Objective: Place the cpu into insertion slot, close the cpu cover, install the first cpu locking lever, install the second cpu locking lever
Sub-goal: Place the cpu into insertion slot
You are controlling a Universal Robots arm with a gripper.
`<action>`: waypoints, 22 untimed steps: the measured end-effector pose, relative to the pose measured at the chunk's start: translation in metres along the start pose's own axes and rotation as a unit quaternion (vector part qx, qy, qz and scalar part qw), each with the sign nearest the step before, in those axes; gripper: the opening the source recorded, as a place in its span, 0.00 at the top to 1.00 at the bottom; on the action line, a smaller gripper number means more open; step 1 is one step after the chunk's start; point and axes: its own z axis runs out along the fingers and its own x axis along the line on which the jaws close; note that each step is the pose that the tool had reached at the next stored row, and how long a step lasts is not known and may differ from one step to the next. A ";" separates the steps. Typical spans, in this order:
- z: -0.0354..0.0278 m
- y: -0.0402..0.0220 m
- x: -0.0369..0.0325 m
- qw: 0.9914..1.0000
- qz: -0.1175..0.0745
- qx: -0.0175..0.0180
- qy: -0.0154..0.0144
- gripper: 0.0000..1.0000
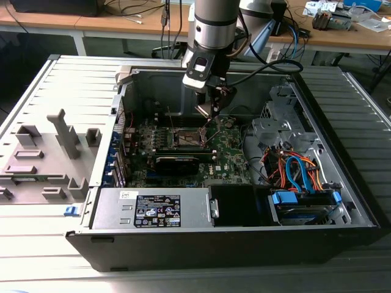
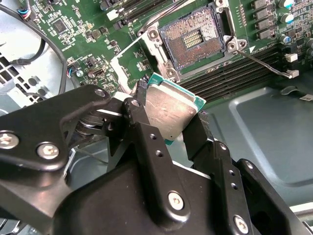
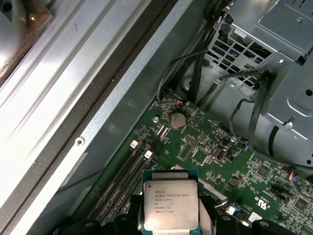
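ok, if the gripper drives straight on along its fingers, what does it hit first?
The gripper is shut on the cpu, which leads. Straight on, the cpu likely meets the insertion slot, or the metal frame at its near edge. Depth is unclear, so I can't tell which.

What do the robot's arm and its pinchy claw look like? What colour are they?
The arm is a round silver-grey tube with a dark ring, and a black cable loops beside it. The gripper is black metal. It has two chunky fingers on hinged links, dotted with shiny silver screws and small holes.
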 end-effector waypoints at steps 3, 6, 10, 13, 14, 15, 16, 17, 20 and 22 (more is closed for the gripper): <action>0.0000 0.0000 0.0000 1.000 0.002 0.000 0.000 0.45; 0.0000 0.0000 0.0000 1.000 0.003 0.000 0.000 0.45; 0.0000 0.0000 0.0000 1.000 0.005 0.000 0.000 0.45; 0.0001 0.0000 0.0000 1.000 0.007 0.000 -0.001 0.45; 0.0001 0.0000 0.0000 1.000 0.008 0.000 -0.001 0.45; 0.0000 0.0000 0.0000 1.000 0.008 0.000 -0.001 0.45; 0.0001 0.0000 0.0000 1.000 0.010 0.000 -0.001 0.45; 0.0001 0.0000 0.0000 1.000 0.010 0.000 -0.001 0.45; 0.0001 0.0000 0.0000 1.000 0.011 0.000 -0.001 0.45; 0.0001 0.0000 0.0000 1.000 0.012 0.000 -0.001 0.45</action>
